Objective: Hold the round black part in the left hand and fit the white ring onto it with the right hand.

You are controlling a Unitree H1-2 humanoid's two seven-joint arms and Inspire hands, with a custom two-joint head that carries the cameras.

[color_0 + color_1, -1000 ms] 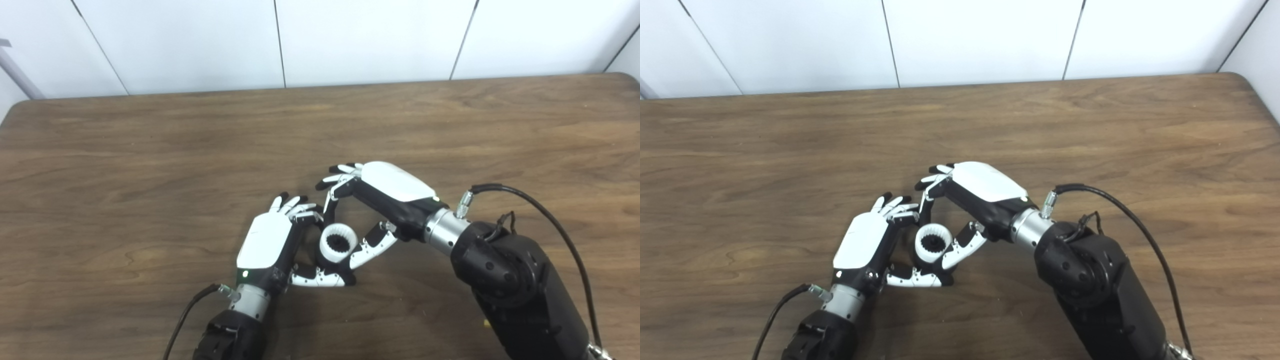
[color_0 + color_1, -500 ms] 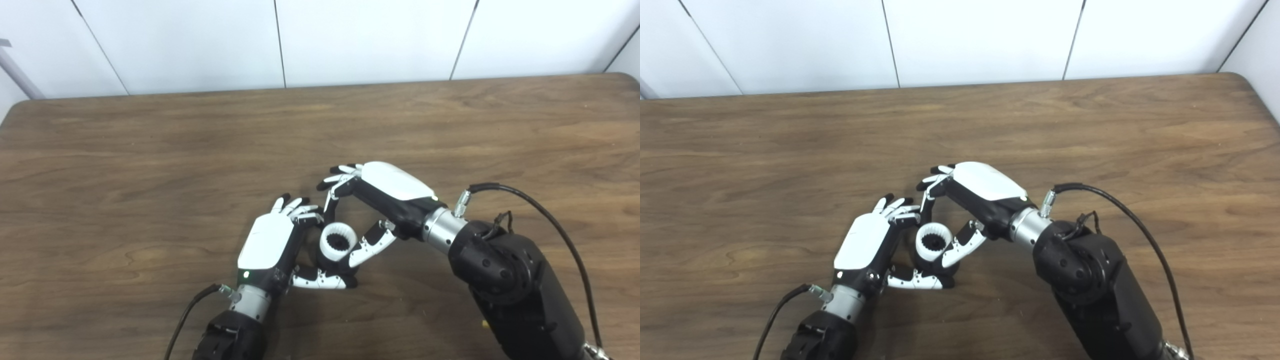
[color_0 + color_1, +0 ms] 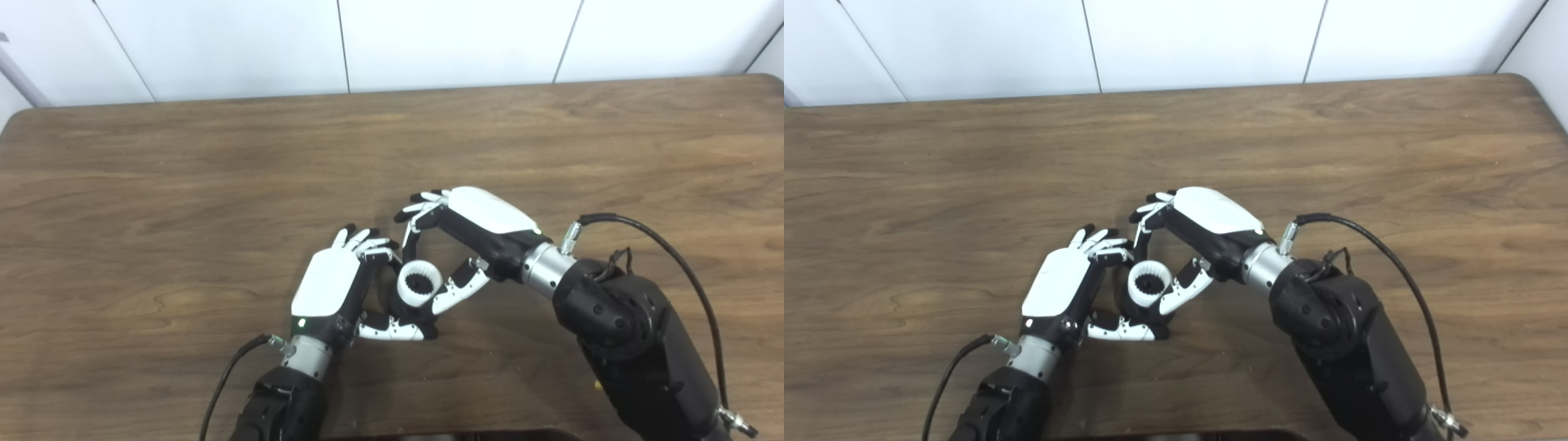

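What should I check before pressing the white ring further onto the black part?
1. Left robot hand holds the black part: ok, its fingers and thumb wrap around it.
2. Right robot hand is on the ring: ok, a finger and the thumb pinch its sides.
3. Ring sits over the part: ok, it is on top, toothed bore facing up.
4. Ring fully seated: cannot tell, the joint is hidden by fingers.
5. Ring level on the part: cannot tell from these head views.
6. Table around the hands free of obstacles: ok.
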